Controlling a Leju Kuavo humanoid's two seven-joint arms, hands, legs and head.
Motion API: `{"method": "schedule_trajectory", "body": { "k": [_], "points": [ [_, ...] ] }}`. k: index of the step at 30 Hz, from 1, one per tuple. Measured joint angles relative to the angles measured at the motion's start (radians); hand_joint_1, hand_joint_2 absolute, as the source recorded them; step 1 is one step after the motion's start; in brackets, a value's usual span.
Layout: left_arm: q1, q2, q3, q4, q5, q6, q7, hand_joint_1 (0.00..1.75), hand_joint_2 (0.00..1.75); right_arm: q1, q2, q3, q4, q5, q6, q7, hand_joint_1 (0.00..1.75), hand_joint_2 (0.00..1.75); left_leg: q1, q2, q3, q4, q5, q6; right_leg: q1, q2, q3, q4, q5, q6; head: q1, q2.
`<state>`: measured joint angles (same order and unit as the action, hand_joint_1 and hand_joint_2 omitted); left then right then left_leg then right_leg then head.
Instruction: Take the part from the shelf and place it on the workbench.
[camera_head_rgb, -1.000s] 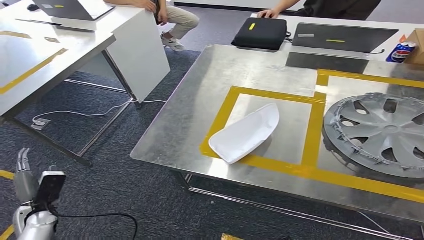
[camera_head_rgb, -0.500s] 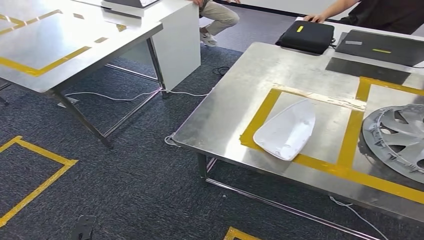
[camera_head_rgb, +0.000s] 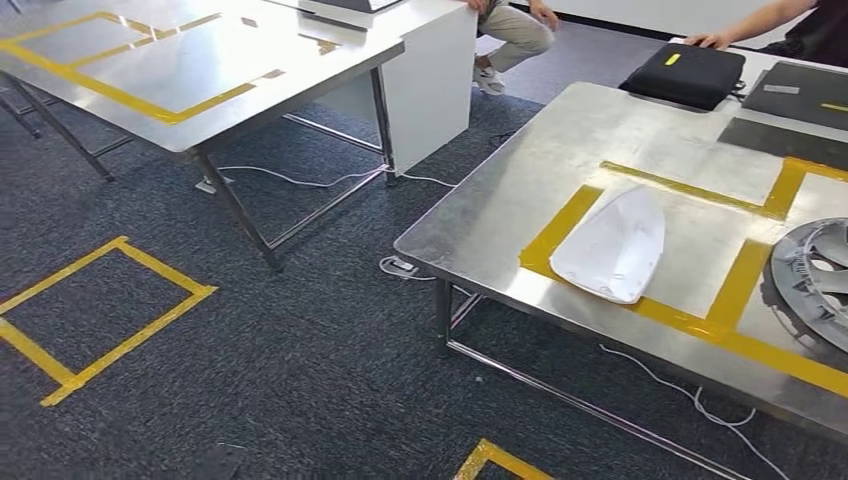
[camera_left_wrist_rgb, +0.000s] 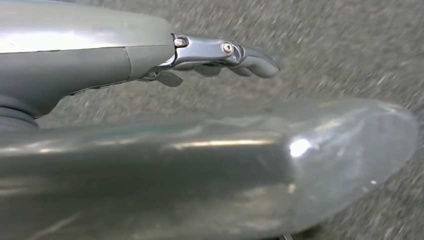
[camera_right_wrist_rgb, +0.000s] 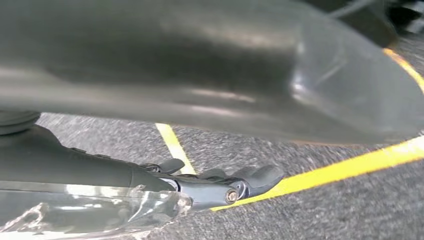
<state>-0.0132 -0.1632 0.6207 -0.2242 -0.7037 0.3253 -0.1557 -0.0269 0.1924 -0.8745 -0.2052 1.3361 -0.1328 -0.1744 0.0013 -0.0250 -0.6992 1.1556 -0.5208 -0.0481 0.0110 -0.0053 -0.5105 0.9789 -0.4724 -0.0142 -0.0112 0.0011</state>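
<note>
Head view: white part (camera_head_rgb: 612, 245) lying flat on the steel workbench (camera_head_rgb: 480, 210), inside a yellow tape square; left wrist view: left hand (camera_left_wrist_rgb: 220, 55) empty, fingers extended over carpet; right wrist view: right hand (camera_right_wrist_rgb: 220, 185) likewise empty, fingers loosely extended.

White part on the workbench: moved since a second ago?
No. The white part lies at the near corner of the same yellow tape frame beside the hubcap; the whole head view shifted, so the camera turned.

The right hand (camera_right_wrist_rgb: 220, 187), holding nothing, hangs over dark carpet (camera_right_wrist_rgb: 320, 210) crossed by yellow tape (camera_right_wrist_rgb: 350, 167).
</note>
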Motion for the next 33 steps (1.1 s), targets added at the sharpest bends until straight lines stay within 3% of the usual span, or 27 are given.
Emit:
{"method": "schedule_trajectory", "body": {
  "k": [1, 2, 3, 4, 6, 8, 9, 10, 11, 13, 15, 16, 17, 18, 19, 20, 21, 23, 24, 26, 27, 29, 31, 32, 33],
  "points": [
    [-0.002, -0.002, -0.007, 0.001, -0.005, -0.011, 0.007, 0.00, 0.00, 0.002, 0.001, 0.001, 0.000, 0.005, 0.000, -0.001, 0.00, 0.00, 0.005, 0.007, -0.012, 0.061, -0.028, -0.007, 0.000, -0.018, -0.013, 0.001, 0.010, 0.002, 0.000, 0.000],
    [-0.003, -0.005, -0.014, 0.002, -0.010, -0.025, 0.017, 0.00, 0.00, 0.002, 0.002, 0.001, 0.000, 0.010, 0.000, -0.003, 0.00, 0.00, 0.010, 0.011, -0.013, 0.102, -0.029, -0.014, 0.000, -0.035, -0.026, 0.002, 0.021, 0.004, 0.000, 0.000],
    [-0.003, -0.006, -0.019, 0.004, -0.014, -0.038, 0.027, 0.00, 0.00, 0.002, 0.004, 0.002, 0.000, 0.014, 0.000, -0.004, 0.00, 0.00, 0.016, 0.015, 0.002, 0.110, -0.008, -0.021, -0.001, -0.050, -0.040, 0.003, 0.030, 0.007, 0.000, 0.000],
    [-0.002, -0.006, -0.024, 0.005, -0.017, -0.050, 0.035, 0.00, 0.00, 0.001, 0.005, 0.003, 0.000, 0.018, 0.000, -0.005, 0.00, 0.00, 0.021, 0.022, 0.035, 0.086, 0.021, -0.028, -0.002, -0.064, -0.054, 0.006, 0.039, 0.012, 0.000, 0.000],
    [-0.004, -0.008, -0.032, 0.006, -0.020, -0.063, 0.044, 0.00, 0.00, 0.000, 0.007, 0.003, 0.000, 0.021, 0.000, -0.005, 0.00, 0.00, 0.029, 0.065, 0.142, -0.041, 0.049, -0.039, -0.002, -0.090, -0.077, 0.018, 0.051, 0.025, -0.001, 0.000],
    [-0.010, -0.010, -0.039, 0.007, -0.021, -0.070, 0.049, 0.00, 0.00, -0.001, 0.008, 0.003, 0.000, 0.022, 0.000, -0.005, 0.00, 0.00, 0.024, 0.099, 0.218, -0.156, 0.029, -0.027, -0.002, -0.114, -0.091, 0.033, 0.061, 0.040, 0.000, 0.000],
    [-0.011, -0.010, -0.042, 0.008, -0.021, -0.074, 0.052, 0.00, 0.00, -0.002, 0.009, 0.003, 0.000, 0.023, 0.000, -0.004, 0.00, 0.00, 0.018, 0.097, 0.227, -0.181, 0.019, -0.013, -0.005, -0.126, -0.096, 0.037, 0.066, 0.047, 0.002, 0.000],
    [-0.009, -0.010, -0.044, 0.008, -0.022, -0.079, 0.057, 0.00, 0.00, -0.004, 0.010, 0.003, 0.000, 0.024, 0.000, -0.002, 0.00, 0.00, 0.013, 0.087, 0.221, -0.187, 0.018, 0.003, -0.008, -0.137, -0.098, 0.039, 0.072, 0.053, 0.003, 0.000],
    [-0.005, -0.008, -0.045, 0.009, -0.024, -0.083, 0.061, 0.00, 0.00, -0.005, 0.012, 0.003, 0.000, 0.025, 0.000, 0.000, 0.00, 0.00, 0.010, 0.078, 0.213, -0.187, 0.024, 0.016, -0.014, -0.132, -0.102, 0.043, 0.069, 0.060, 0.003, 0.000],
    [0.001, -0.006, -0.047, 0.009, -0.030, -0.093, 0.066, 0.00, 0.00, -0.003, 0.013, 0.004, 0.000, 0.025, 0.001, 0.002, 0.00, 0.00, 0.008, 0.058, 0.195, -0.189, 0.044, 0.039, -0.021, -0.079, -0.119, 0.092, 0.011, 0.070, 0.005, 0.000],
    [-0.001, -0.005, -0.051, 0.009, -0.035, -0.104, 0.067, 0.00, 0.00, 0.001, 0.014, 0.004, 0.000, 0.026, 0.002, 0.002, 0.00, 0.00, 0.004, 0.032, 0.166, -0.189, 0.070, 0.050, -0.020, -0.016, -0.154, 0.211, -0.088, 0.070, 0.007, 0.000],
    [-0.003, -0.005, -0.053, 0.009, -0.037, -0.112, 0.067, 0.00, 0.00, 0.002, 0.014, 0.004, 0.000, 0.026, 0.003, 0.001, 0.00, 0.00, 0.001, 0.018, 0.150, -0.188, 0.083, 0.052, -0.017, -0.004, -0.167, 0.271, -0.121, 0.066, 0.007, 0.000],
    [-0.003, -0.004, -0.055, 0.009, -0.038, -0.120, 0.066, 0.00, 0.00, 0.001, 0.014, 0.004, 0.000, 0.026, 0.004, 0.001, 0.00, 0.00, -0.003, 0.003, 0.133, -0.188, 0.095, 0.053, -0.013, 0.002, -0.168, 0.308, -0.131, 0.061, 0.008, 0.000],
    [-0.002, -0.004, -0.057, 0.009, -0.038, -0.129, 0.062, 0.00, 0.00, 0.001, 0.014, 0.004, 0.000, 0.026, 0.005, 0.000, 0.00, 0.00, -0.005, -0.011, 0.116, -0.188, 0.107, 0.054, -0.009, 0.005, -0.155, 0.313, -0.118, 0.054, 0.007, 0.000],
    [0.000, -0.004, -0.057, 0.009, -0.038, -0.138, 0.057, 0.00, 0.00, 0.000, 0.013, 0.004, 0.000, 0.026, 0.006, -0.001, 0.00, 0.00, -0.007, -0.025, 0.101, -0.187, 0.118, 0.053, -0.004, 0.010, -0.124, 0.284, -0.088, 0.046, 0.007, 0.000],
    [0.001, -0.003, -0.058, 0.009, -0.038, -0.147, 0.052, 0.00, 0.00, 0.000, 0.013, 0.004, 0.000, 0.027, 0.007, -0.002, 0.00, 0.00, -0.008, -0.040, 0.087, -0.187, 0.129, 0.051, -0.001, 0.024, -0.079, 0.227, -0.059, 0.038, 0.007, 0.000],
    [0.002, -0.003, -0.058, 0.009, -0.039, -0.154, 0.046, 0.00, 0.00, 0.000, 0.012, 0.004, 0.000, 0.027, 0.008, -0.003, 0.00, 0.00, -0.009, -0.052, 0.076, -0.187, 0.140, 0.048, 0.001, 0.049, -0.026, 0.153, -0.048, 0.029, 0.007, 0.000],
    [0.002, -0.003, -0.061, 0.009, -0.040, -0.162, 0.037, 0.00, 0.00, -0.001, 0.011, 0.004, 0.000, 0.028, 0.009, -0.005, 0.00, 0.00, -0.009, -0.074, 0.062, -0.185, 0.160, 0.041, 0.003, 0.087, 0.049, 0.035, -0.061, 0.022, 0.008, 0.000],
    [0.002, -0.003, -0.062, 0.009, -0.042, -0.164, 0.033, 0.00, 0.00, -0.002, 0.011, 0.004, 0.000, 0.029, 0.010, -0.006, 0.00, 0.00, -0.009, -0.085, 0.059, -0.186, 0.168, 0.036, 0.004, 0.092, 0.063, 0.008, -0.072, 0.021, 0.008, 0.000],
    [0.006, -0.002, -0.064, 0.009, -0.048, -0.164, 0.029, 0.00, 0.00, -0.002, 0.011, 0.004, 0.000, 0.032, 0.010, -0.007, 0.00, 0.00, -0.006, -0.101, 0.054, -0.187, 0.179, 0.026, 0.004, 0.068, 0.060, -0.002, -0.065, 0.015, 0.010, 0.000],
    [0.009, -0.001, -0.064, 0.010, -0.052, -0.162, 0.027, 0.00, 0.00, -0.003, 0.012, 0.004, 0.000, 0.034, 0.009, -0.007, 0.00, 0.00, -0.005, -0.090, 0.047, -0.176, 0.166, 0.022, 0.003, 0.055, 0.057, -0.003, -0.058, 0.008, 0.009, 0.000],
    [0.012, 0.000, -0.064, 0.010, -0.055, -0.149, 0.026, 0.00, 0.00, -0.001, 0.012, 0.004, 0.000, 0.036, 0.008, -0.007, 0.00, 0.00, -0.004, -0.041, 0.015, -0.099, 0.094, 0.016, 0.000, 0.026, 0.047, -0.008, -0.042, -0.001, 0.005, 0.000],
    [0.009, 0.000, -0.064, 0.010, -0.053, -0.131, 0.025, 0.00, 0.00, 0.005, 0.012, 0.003, 0.000, 0.037, 0.007, -0.006, 0.00, 0.00, 0.000, 0.001, -0.032, 0.036, 0.009, 0.004, 0.000, -0.006, 0.033, -0.007, -0.032, -0.002, 0.003, 0.000],
    [0.009, 0.000, -0.064, 0.010, -0.052, -0.124, 0.025, 0.00, 0.00, 0.007, 0.012, 0.003, 0.000, 0.037, 0.006, -0.006, 0.00, 0.00, 0.003, 0.008, -0.045, 0.086, -0.010, -0.002, 0.000, -0.024, 0.027, -0.007, -0.029, -0.001, 0.003, 0.000],
    [0.010, 0.000, -0.064, 0.010, -0.051, -0.120, 0.025, 0.00, 0.00, 0.009, 0.012, 0.003, 0.000, 0.037, 0.006, -0.006, 0.00, 0.00, 0.007, 0.013, -0.039, 0.104, -0.008, -0.007, -0.001, -0.041, 0.022, -0.006, -0.026, 0.001, 0.003, 0.000]
  ]
}}
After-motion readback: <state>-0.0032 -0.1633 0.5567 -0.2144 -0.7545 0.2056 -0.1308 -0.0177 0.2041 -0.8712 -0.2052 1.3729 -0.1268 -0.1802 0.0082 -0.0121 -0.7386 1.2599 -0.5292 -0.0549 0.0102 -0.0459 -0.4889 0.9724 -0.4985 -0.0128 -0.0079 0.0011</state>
